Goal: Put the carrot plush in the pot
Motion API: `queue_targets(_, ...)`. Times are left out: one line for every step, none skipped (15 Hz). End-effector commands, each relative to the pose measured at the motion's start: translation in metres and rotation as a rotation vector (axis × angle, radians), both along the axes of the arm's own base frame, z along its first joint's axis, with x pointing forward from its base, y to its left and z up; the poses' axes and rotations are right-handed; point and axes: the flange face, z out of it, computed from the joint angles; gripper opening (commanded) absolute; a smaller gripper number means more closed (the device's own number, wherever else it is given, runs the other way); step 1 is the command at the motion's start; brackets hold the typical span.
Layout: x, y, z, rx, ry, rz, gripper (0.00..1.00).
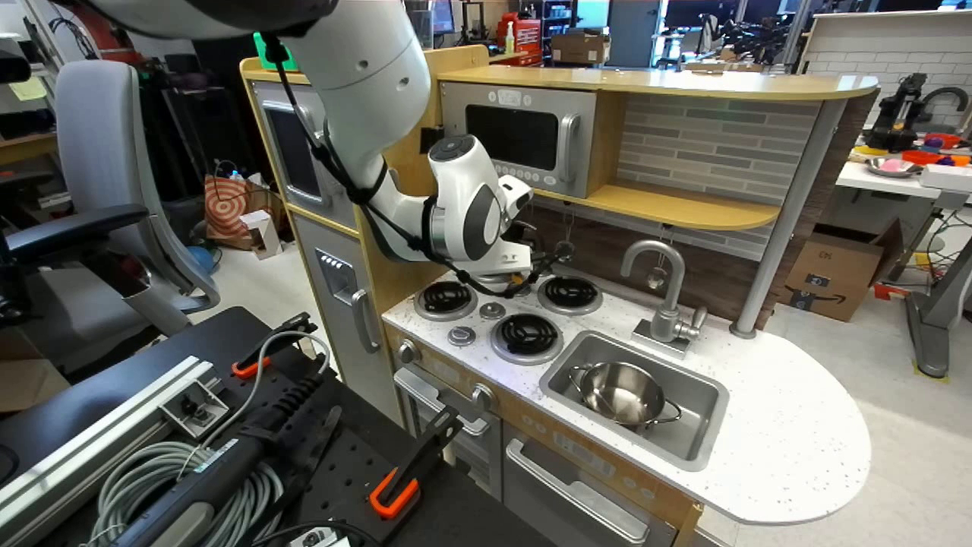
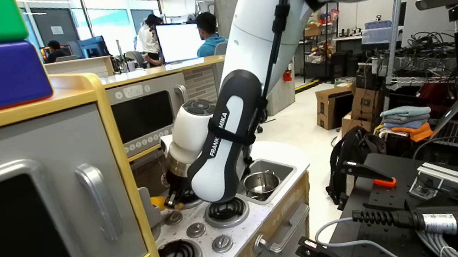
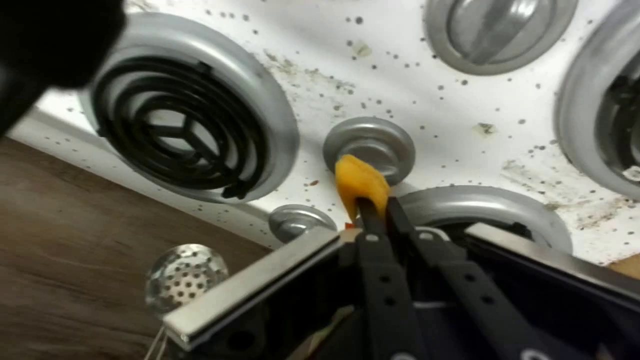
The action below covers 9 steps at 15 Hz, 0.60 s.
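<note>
Orange carrot point(image 3: 361, 181) is pinched between my gripper's point(image 3: 382, 207) 2 fingers point(image 3: 371, 224) near the counter's point(image 1: 790, 425) back edge, I think for safe carrying; the sink point(image 1: 692, 427) probably steadies the pot point(image 1: 630, 386) inside it.

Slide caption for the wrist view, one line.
Gripper pinching the orange-yellow carrot plush over the speckled white stovetop, burners on either side.

Faucet point(image 1: 668, 313) beside sink point(image 1: 689, 433); 2 black-and-orange clamps point(image 1: 414, 465) on black table point(image 1: 471, 518).
</note>
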Motion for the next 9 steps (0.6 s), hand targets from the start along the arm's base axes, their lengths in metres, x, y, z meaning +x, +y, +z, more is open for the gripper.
queue_targets(-0.030, -0.048, 0.034, -0.050, 0.044, -0.081, 0.02)
queue_targets(-0.038, -0.068, 0.037, -0.081, 0.058, -0.117, 0.02)
queue_targets(-0.045, -0.093, 0.040, -0.122, 0.072, -0.172, 0.02)
queue_targets(-0.052, -0.117, 0.039, -0.151, 0.089, -0.219, 0.02)
queue_targets(-0.059, -0.142, 0.037, -0.180, 0.105, -0.263, 0.02)
queue_targets(-0.067, -0.168, 0.031, -0.209, 0.117, -0.310, 0.02)
queue_targets(-0.074, -0.189, 0.030, -0.236, 0.133, -0.357, 0.02)
queue_targets(-0.083, -0.209, 0.024, -0.257, 0.156, -0.404, 0.02)
queue_targets(-0.090, -0.225, 0.021, -0.278, 0.178, -0.452, 0.02)
